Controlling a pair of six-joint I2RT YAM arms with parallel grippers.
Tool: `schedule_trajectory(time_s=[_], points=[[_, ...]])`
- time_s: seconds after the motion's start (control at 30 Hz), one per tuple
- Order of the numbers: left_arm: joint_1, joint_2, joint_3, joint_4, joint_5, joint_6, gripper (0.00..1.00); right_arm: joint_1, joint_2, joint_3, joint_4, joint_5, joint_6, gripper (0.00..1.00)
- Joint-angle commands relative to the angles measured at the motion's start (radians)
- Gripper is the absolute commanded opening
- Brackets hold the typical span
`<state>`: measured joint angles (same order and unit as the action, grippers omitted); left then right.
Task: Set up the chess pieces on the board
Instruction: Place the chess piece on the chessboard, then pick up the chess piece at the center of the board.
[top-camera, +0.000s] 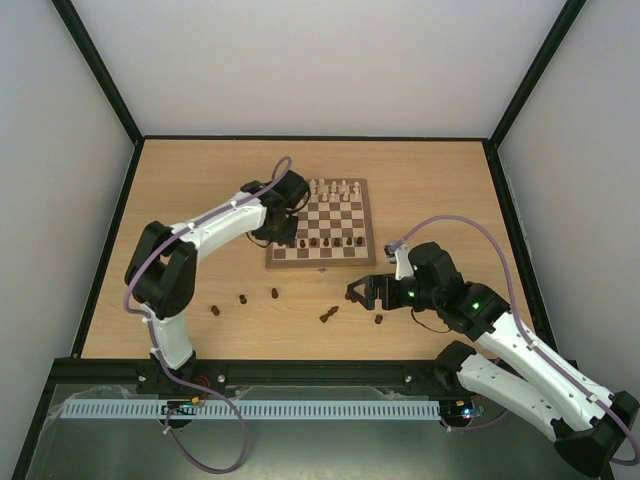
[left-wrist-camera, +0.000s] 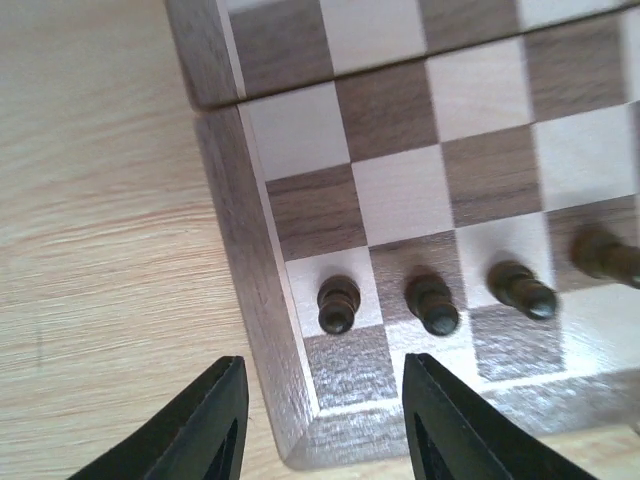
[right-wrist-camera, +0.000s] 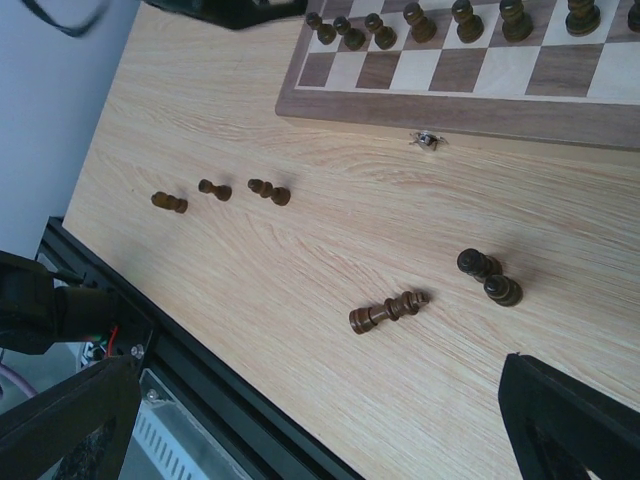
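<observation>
The left gripper (left-wrist-camera: 325, 430) hangs low over the near left corner of the board (left-wrist-camera: 255, 330). Its two fingers stand apart with nothing between them, one over the table (top-camera: 180, 200) and one over the board's corner square. Just beyond the fingertips, a row of dark pawns (left-wrist-camera: 338, 303) stands upright, one per square, on the second rank from the near edge. The corner square under the gripper is bare.

The right gripper (right-wrist-camera: 312, 400) hovers above the table in front of the board, spread wide and empty. Below it a tall dark piece (right-wrist-camera: 388, 311) lies on its side, and a pair of dark pieces (right-wrist-camera: 489, 277) sits just beside it. Three more dark pieces (right-wrist-camera: 214, 189) lie toppled in a loose line further left, well apart from the board. Cream pieces (top-camera: 335, 188) line the board's far edge.

The set-up looks roughly three quarters done. To do this step well, the left gripper should likely rise straight up before swinging away, so its fingers do not clip the nearest pawn. The lying pieces probably call for a pinch across the stem, then setting each upright, centred on its square.
</observation>
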<state>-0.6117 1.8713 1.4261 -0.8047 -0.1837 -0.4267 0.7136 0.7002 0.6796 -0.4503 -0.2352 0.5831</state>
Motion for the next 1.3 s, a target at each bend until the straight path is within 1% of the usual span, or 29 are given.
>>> schedule_trajectory(time_s=[0.0,0.17,0.27,0.37,0.4,0.43,0.47,0.63,0.73,0.83,1.0,1.13,1.27], points=[[0.005,-0.114,0.066,-0.049,0.012,0.002,0.47,-0.002,0.014,-0.004,-0.011,-0.005,-0.011,0.99],[0.003,-0.226,0.075,-0.050,0.031,-0.001,0.55,-0.002,0.028,-0.002,-0.014,0.015,-0.003,0.99],[-0.007,-0.336,0.005,-0.001,0.078,-0.005,0.63,-0.002,0.048,0.002,-0.022,0.040,0.008,0.99],[-0.032,-0.482,-0.104,0.069,0.129,-0.025,0.78,-0.003,0.079,0.013,-0.041,0.102,0.032,0.98],[-0.043,-0.533,-0.141,0.091,0.144,-0.035,0.84,-0.003,0.092,0.020,-0.050,0.126,0.042,0.99],[-0.058,-0.580,-0.175,0.111,0.154,-0.043,0.96,-0.002,0.104,0.025,-0.057,0.145,0.047,0.99],[-0.073,-0.628,-0.207,0.130,0.162,-0.052,0.99,-0.002,0.116,0.027,-0.061,0.162,0.067,0.99],[-0.110,-0.812,-0.327,0.154,0.201,-0.094,0.99,-0.002,0.171,0.021,-0.077,0.227,0.132,0.99],[-0.121,-0.889,-0.381,0.158,0.213,-0.105,1.00,-0.003,0.180,0.006,-0.085,0.249,0.169,0.99],[-0.122,-0.940,-0.425,0.154,0.222,-0.111,0.99,-0.002,0.182,-0.002,-0.123,0.264,0.212,0.88],[-0.123,-0.988,-0.483,0.148,0.238,-0.119,0.99,0.010,0.142,-0.038,-0.195,0.264,0.291,0.76],[-0.125,-1.001,-0.514,0.134,0.248,-0.120,0.99,0.066,0.086,-0.077,-0.221,0.276,0.369,0.70],[-0.125,-1.017,-0.529,0.124,0.252,-0.118,0.99,0.146,0.103,-0.108,-0.209,0.298,0.425,0.68]])
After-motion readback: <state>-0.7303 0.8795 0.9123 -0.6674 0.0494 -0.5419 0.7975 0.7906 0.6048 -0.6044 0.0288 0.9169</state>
